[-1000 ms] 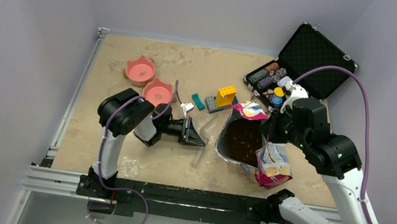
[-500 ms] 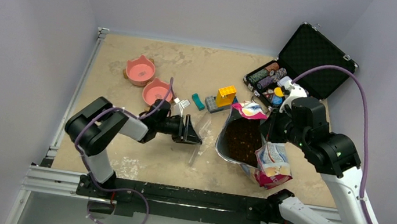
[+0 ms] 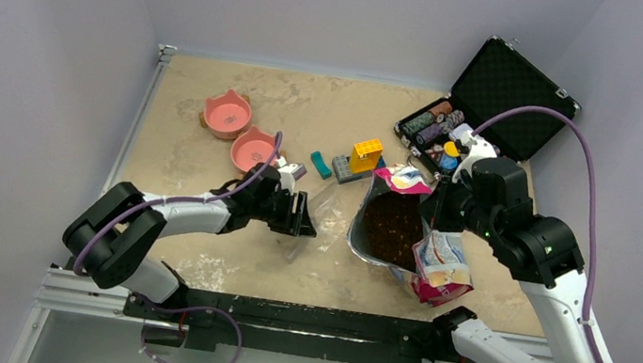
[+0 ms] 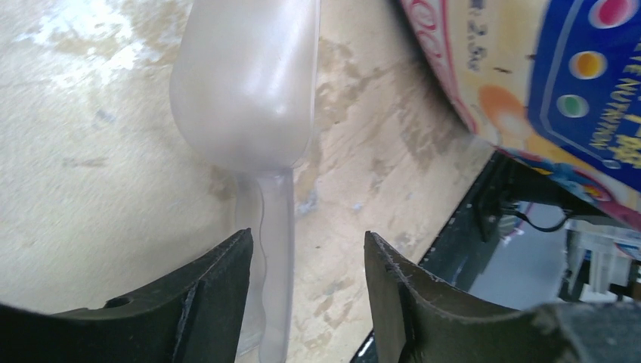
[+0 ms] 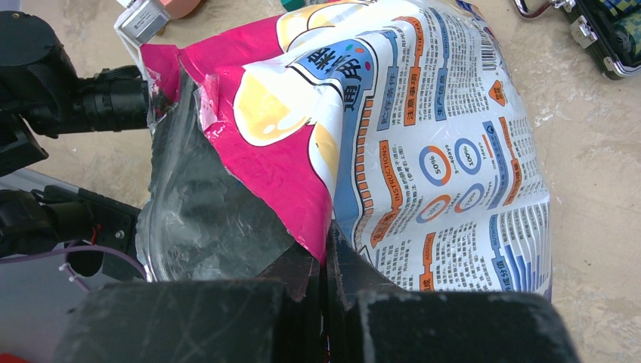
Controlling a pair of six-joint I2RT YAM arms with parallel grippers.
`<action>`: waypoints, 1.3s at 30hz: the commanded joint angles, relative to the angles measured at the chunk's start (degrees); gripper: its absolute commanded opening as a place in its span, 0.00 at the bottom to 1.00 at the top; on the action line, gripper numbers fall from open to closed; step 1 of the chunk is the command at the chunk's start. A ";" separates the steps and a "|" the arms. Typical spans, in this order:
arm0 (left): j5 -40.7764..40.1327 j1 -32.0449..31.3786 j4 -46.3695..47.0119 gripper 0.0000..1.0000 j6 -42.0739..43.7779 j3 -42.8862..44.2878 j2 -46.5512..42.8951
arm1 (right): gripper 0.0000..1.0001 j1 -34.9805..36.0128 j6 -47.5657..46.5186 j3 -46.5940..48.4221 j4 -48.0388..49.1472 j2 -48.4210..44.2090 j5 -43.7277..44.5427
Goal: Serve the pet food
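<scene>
The pet food [image 3: 392, 228] shows as dark brown kibble inside the open pink-and-blue bag [image 3: 439, 260], which stands at the table's centre right. My right gripper [image 5: 326, 253] is shut on the bag's torn pink rim [image 5: 249, 144] and holds the mouth open. A clear plastic scoop [image 4: 249, 83] lies on the table left of the bag. Its thin handle [image 4: 276, 249] runs between my left gripper's [image 4: 308, 261] open fingers, close to the left finger [image 4: 219, 287], which is not clamped on it. In the top view the left gripper [image 3: 299, 214] sits low beside the scoop [image 3: 321, 210].
Two pink cat-eared bowls [image 3: 227, 114] [image 3: 256, 149] stand behind the left arm. Toy blocks, yellow [image 3: 364, 154] and teal [image 3: 320, 164], lie mid-table. An open black case of patterned rolls and small pots sits at the back right. The black rail [image 3: 280, 313] runs along the near edge.
My left gripper has gone from shut to open, and its arm has dropped low and stretched out with the elbow swinging left. The right gripper and bag have not moved.
</scene>
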 commanded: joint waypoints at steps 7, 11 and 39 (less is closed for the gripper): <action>-6.20 -1.57 -1.56 0.67 4.83 -1.75 -5.01 | 0.00 0.50 1.71 0.15 -0.42 -0.61 -4.69; -8.21 -1.93 -1.66 0.66 5.87 -1.94 -3.69 | 0.00 0.53 1.57 0.69 -0.72 -0.24 -4.57; -27.91 -15.48 -11.54 0.53 5.50 3.74 -8.57 | 0.00 0.53 1.19 0.18 -1.36 0.30 -6.19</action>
